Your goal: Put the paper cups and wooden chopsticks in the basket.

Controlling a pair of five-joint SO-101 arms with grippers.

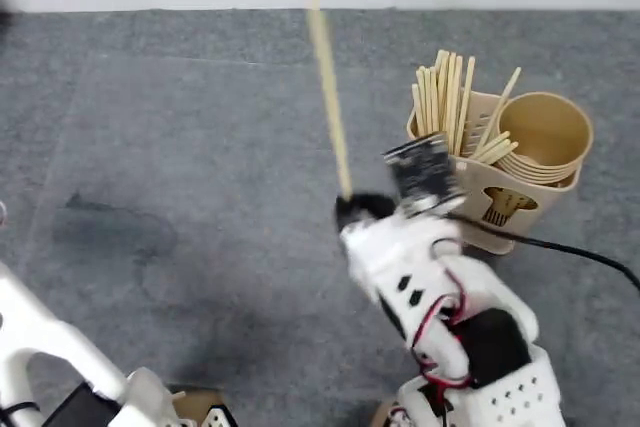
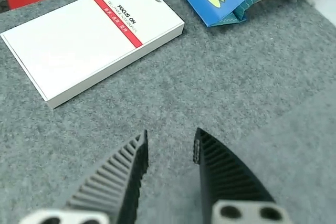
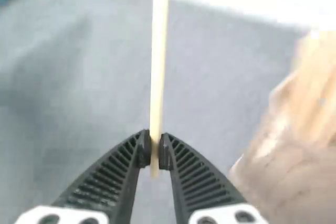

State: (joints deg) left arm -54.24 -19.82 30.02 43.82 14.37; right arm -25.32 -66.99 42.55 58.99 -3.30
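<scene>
Chopsticks (image 1: 441, 97), paper cups (image 1: 546, 133) in basket (image 1: 497, 205); single chopstick (image 1: 330, 107) left of it.

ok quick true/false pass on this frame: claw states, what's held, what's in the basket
1. The right claw is shut on a single chopstick. True.
2. The left claw grips a paper cup. False: it is open and empty, above the grey mat.
3. The paper cups sit stacked inside the basket. True.
4. The basket has no chopsticks in it. False: a bundle of chopsticks stands in it, beside the cups.
5. The white box is in the basket. False: it lies flat on the mat.
</scene>
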